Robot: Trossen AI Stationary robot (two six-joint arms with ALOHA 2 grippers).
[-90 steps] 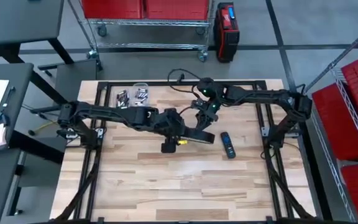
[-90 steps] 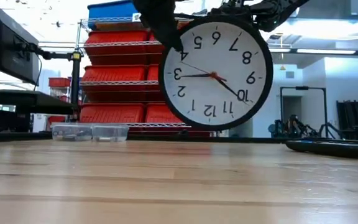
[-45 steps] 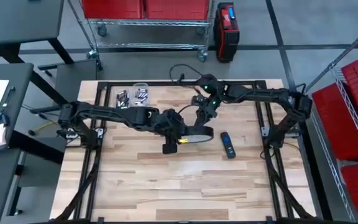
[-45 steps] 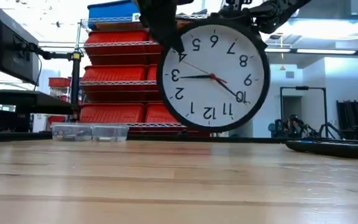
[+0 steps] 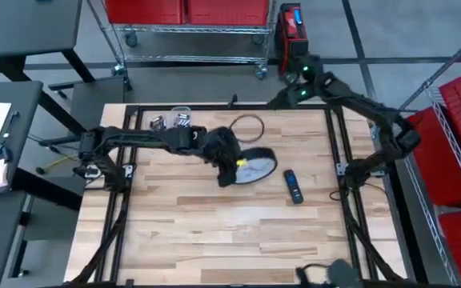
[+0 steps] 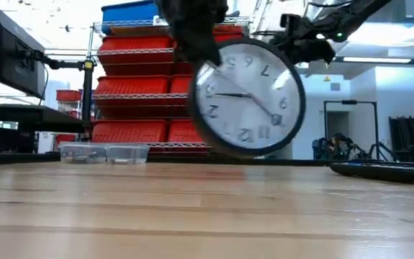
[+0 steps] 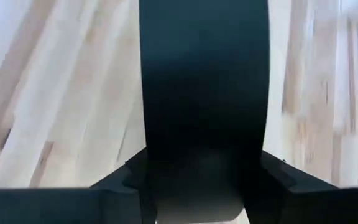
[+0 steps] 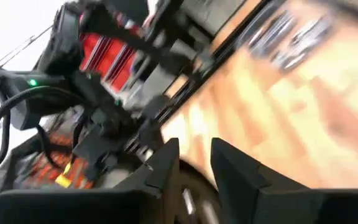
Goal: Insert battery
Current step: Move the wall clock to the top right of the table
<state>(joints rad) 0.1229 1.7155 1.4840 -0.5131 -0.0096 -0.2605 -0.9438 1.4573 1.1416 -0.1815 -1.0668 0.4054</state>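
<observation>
Remote (image 5: 293, 186) lies just beside clock (image 5: 254, 166) in left gripper (image 5: 229, 172).

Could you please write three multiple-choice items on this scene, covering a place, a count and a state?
1. Where does the remote control lie?
A. right of the clock
B. inside a tray
C. on the floor

2. How many clear trays stand at the table's far edge?
A. one
B. two
C. four

3. What is the state of the clock?
A. flat on the table
B. held above the table by the left gripper
C. hanging on a wall

Answers: A, the high view shows it right of the clock; B, two stand side by side; C is wrong, B, the low view shows it aloft.
</observation>
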